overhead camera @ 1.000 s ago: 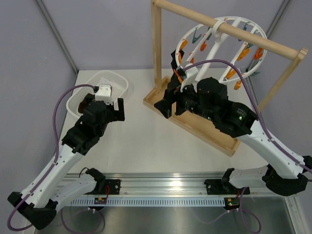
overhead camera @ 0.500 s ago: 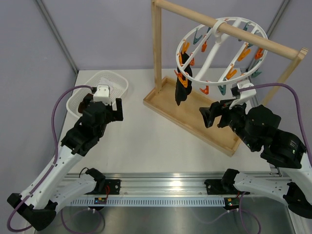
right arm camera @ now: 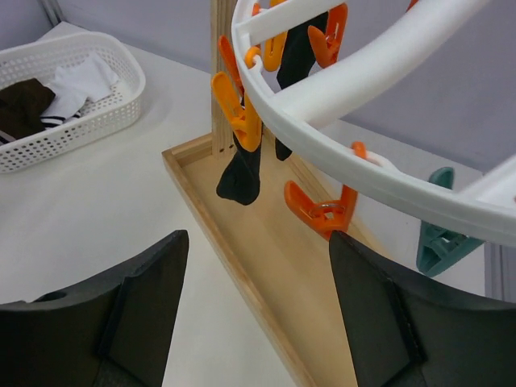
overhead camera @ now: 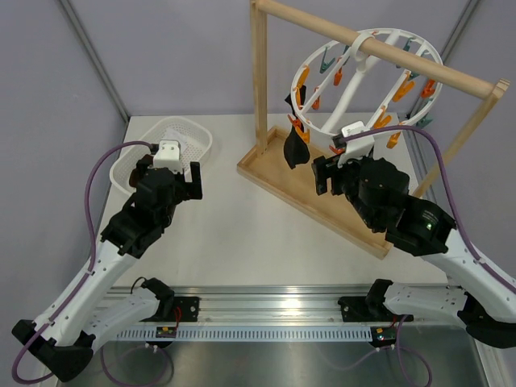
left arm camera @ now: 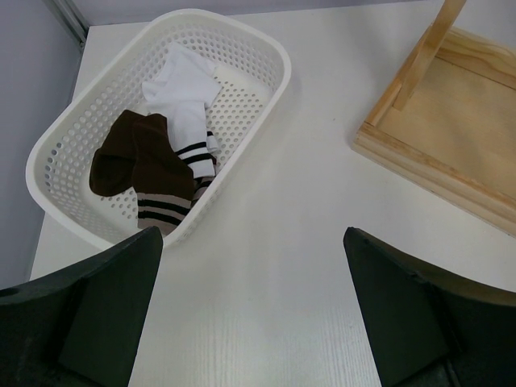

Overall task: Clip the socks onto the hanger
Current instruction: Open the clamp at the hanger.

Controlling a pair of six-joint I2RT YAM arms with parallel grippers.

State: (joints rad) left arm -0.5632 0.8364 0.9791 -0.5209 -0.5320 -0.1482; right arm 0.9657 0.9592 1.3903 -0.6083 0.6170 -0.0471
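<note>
Black sock (right arm camera: 240,173) clipped to hanger (right arm camera: 363,81), wooden stand (overhead camera: 322,211) beneath, socks (left arm camera: 157,157) in basket (left arm camera: 242,44), left claw (left arm camera: 251,246) and right claw (right arm camera: 258,242) wide, empty.

Before you, a white table (overhead camera: 242,234) carries two things well apart: a white perforated plastic basket (left arm camera: 264,42) near its far left corner, and the tray-shaped base of a wooden stand (overhead camera: 278,176) lying askew on the right.
</note>
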